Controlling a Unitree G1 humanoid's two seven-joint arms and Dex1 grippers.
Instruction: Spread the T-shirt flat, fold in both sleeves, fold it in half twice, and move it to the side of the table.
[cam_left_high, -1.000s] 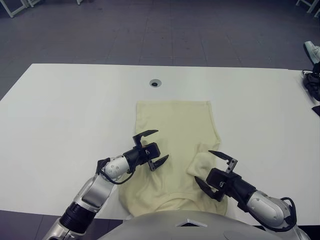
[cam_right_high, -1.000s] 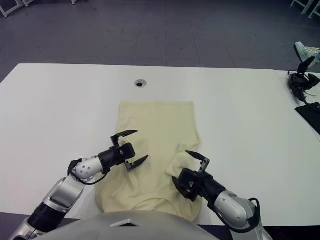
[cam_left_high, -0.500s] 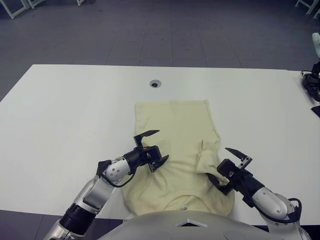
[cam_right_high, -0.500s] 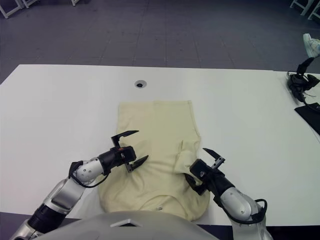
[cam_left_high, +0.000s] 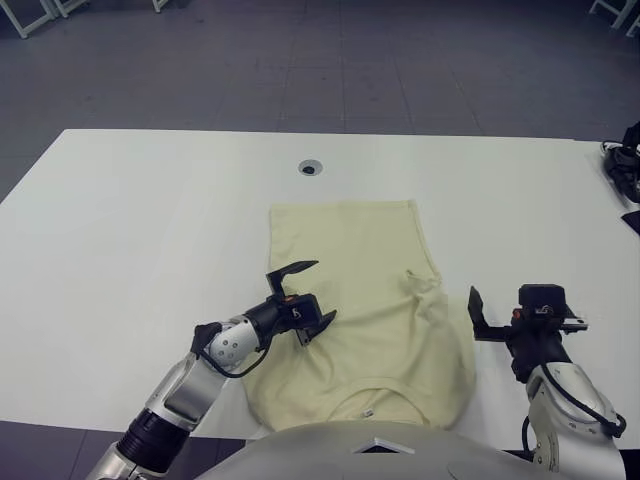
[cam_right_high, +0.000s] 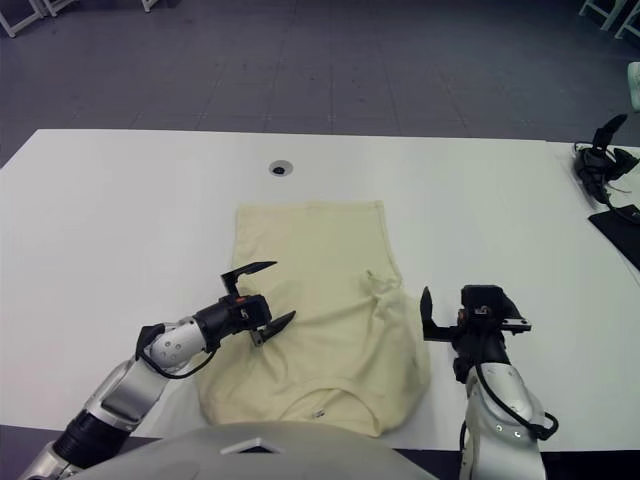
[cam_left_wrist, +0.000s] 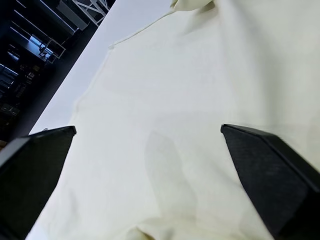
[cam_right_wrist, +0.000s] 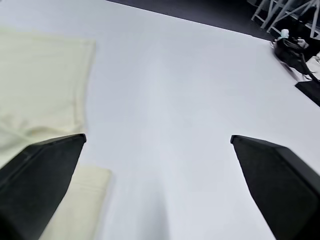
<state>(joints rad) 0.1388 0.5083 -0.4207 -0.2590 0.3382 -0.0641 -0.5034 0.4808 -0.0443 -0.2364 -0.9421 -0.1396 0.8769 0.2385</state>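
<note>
Cream T-shirt, one, on white table, left fingers apart over it, right fingers apart beside it

T-shirt lies at centre of table, w/ L gripper over its left side, R gripper just off its right edge, hole behind.

We see a round cable hole. Black cables and a flat black thing well right of the hole. Grey floor beyond the hole.
</note>
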